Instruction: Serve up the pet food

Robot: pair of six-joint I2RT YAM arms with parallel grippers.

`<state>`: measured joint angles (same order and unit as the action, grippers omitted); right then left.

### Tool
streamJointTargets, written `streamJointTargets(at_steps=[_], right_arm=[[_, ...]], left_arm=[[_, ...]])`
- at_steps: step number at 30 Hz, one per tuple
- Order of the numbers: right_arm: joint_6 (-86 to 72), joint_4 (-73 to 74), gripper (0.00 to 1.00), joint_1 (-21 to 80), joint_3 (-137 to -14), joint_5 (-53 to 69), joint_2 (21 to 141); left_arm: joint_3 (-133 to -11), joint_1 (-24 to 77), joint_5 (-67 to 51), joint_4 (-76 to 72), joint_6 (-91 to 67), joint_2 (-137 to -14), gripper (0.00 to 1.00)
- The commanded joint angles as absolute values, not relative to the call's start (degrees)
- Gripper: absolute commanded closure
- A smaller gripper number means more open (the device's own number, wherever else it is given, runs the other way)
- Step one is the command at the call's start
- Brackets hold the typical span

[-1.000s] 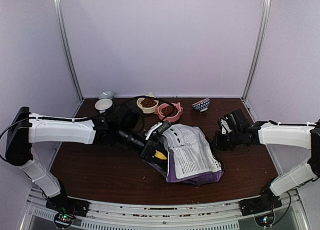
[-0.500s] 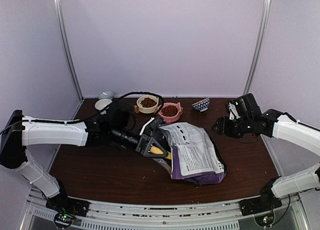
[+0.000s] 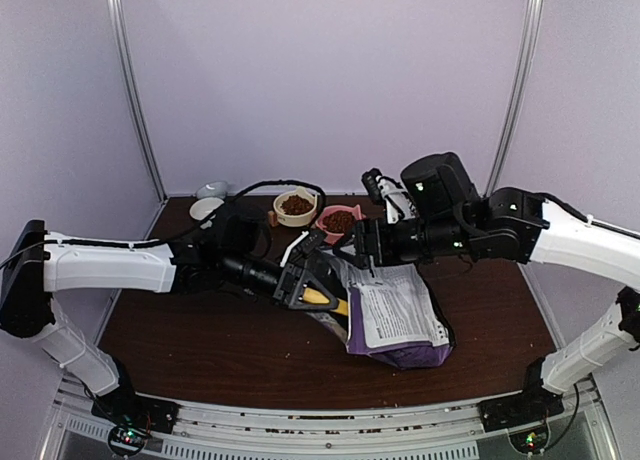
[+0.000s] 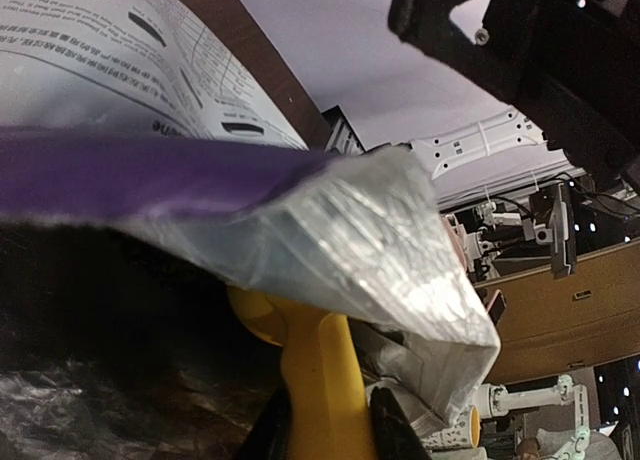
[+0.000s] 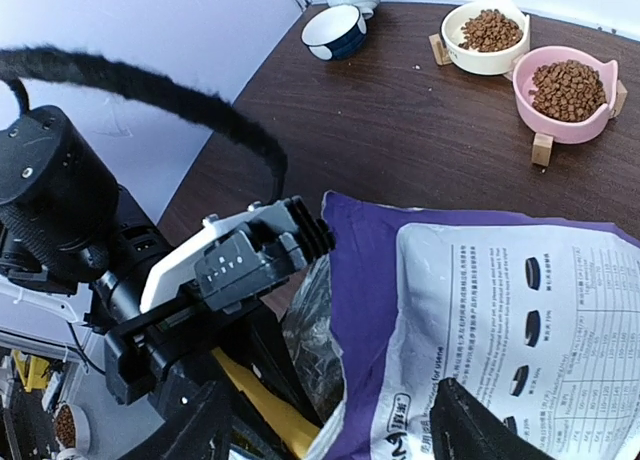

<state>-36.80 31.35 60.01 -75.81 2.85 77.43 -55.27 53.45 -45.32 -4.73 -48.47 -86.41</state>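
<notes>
The purple pet food bag [image 3: 392, 318] lies flat, white label up, its mouth facing left. My left gripper [image 3: 312, 294] is at that mouth, shut on the handle of a yellow scoop [image 4: 322, 375]. The scoop's head is hidden under the bag's silver lining [image 4: 360, 225]. My right gripper [image 3: 358, 252] hovers open over the bag's upper left edge. In the right wrist view the right gripper [image 5: 330, 435] has the bag's rim [image 5: 365, 270] below its spread fingers and holds nothing. Pet food kibble fills a cream bowl [image 5: 487, 30] and a pink bowl [image 5: 565, 88].
At the back of the table stand the cream bowl [image 3: 296, 207] and the pink bowl [image 3: 338, 221]. A white bowl [image 3: 207, 209] and a grey bowl [image 3: 212, 189] sit in the far left corner. A black cable [image 5: 150, 85] arches over the left arm. A few loose pellets lie on the tabletop.
My right arm has swung from the table's right side to above the bag's mouth and its jaws have opened. The left gripper still holds the scoop at the mouth.
</notes>
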Motion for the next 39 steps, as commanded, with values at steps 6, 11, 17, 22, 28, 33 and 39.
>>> streamJointTargets(at_steps=[6, 11, 17, 22, 28, 33, 39], right_arm=[[-36.0, 43.1, 0.53, 63.3, -84.1, -8.6, 87.8], [-38.8, 45.9, 0.99, 63.3, -84.3, -15.3, 86.0], [-41.6, 44.7, 1.0, 62.8, -80.5, -18.4, 81.1], [-43.2, 43.7, 1.0, 62.4, -78.6, -18.3, 78.8], [-44.8, 41.9, 1.0, 62.2, -77.8, -17.9, 76.9], [-46.6, 39.9, 1.0, 61.6, -76.1, -17.8, 74.5], [-48.3, 37.8, 1.0, 60.4, -73.7, -17.9, 71.7]], left_arm=[[-54.8, 53.3, -44.3, -14.2, -51.8, -83.2, 1.0], [-51.8, 52.0, -41.2, -17.4, -56.4, -81.5, 1.0], [-46.7, 49.9, -40.8, -28.3, -65.1, -79.3, 1.0], [-44.6, 48.9, -41.8, -31.8, -69.0, -78.3, 1.0], [-42.9, 47.8, -42.9, -37.1, -74.9, -78.2, 1.0], [-41.9, 47.2, -43.4, -38.7, -76.5, -77.4, 1.0], [-40.6, 46.5, -43.5, -37.4, -75.9, -75.6, 1.0]])
